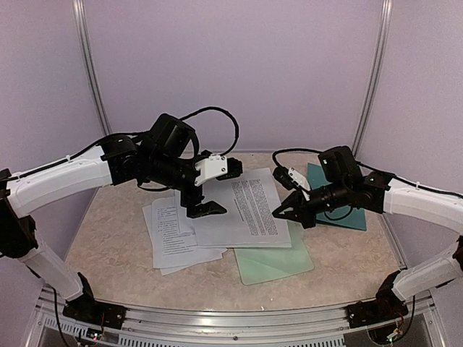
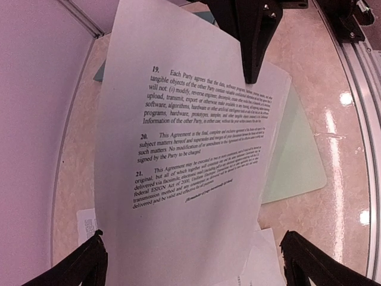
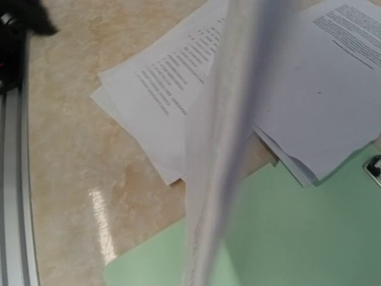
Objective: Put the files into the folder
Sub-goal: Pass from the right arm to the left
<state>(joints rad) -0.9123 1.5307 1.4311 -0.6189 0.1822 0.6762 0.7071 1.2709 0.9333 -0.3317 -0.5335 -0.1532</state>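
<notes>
Several white printed files (image 1: 173, 231) lie loosely stacked on the table. My right gripper (image 1: 281, 212) is shut on the right edge of the top sheet (image 1: 249, 206) and holds it raised. That sheet fills the left wrist view (image 2: 184, 149) and shows edge-on in the right wrist view (image 3: 220, 179), with the other sheets (image 3: 172, 89) flat below. My left gripper (image 1: 206, 210) hovers over the sheet's left part, jaws wide open and empty (image 2: 193, 241). The dark teal folder (image 1: 340, 202) lies at the right, partly under my right arm.
A pale mint-green clipboard (image 1: 275, 264) lies partly under the sheets at front centre, also in the wrist views (image 2: 297, 155) (image 3: 309, 238), its silver clip (image 3: 375, 168) at the frame edge. Purple walls enclose the table; a metal rail (image 1: 231, 318) runs along the near edge.
</notes>
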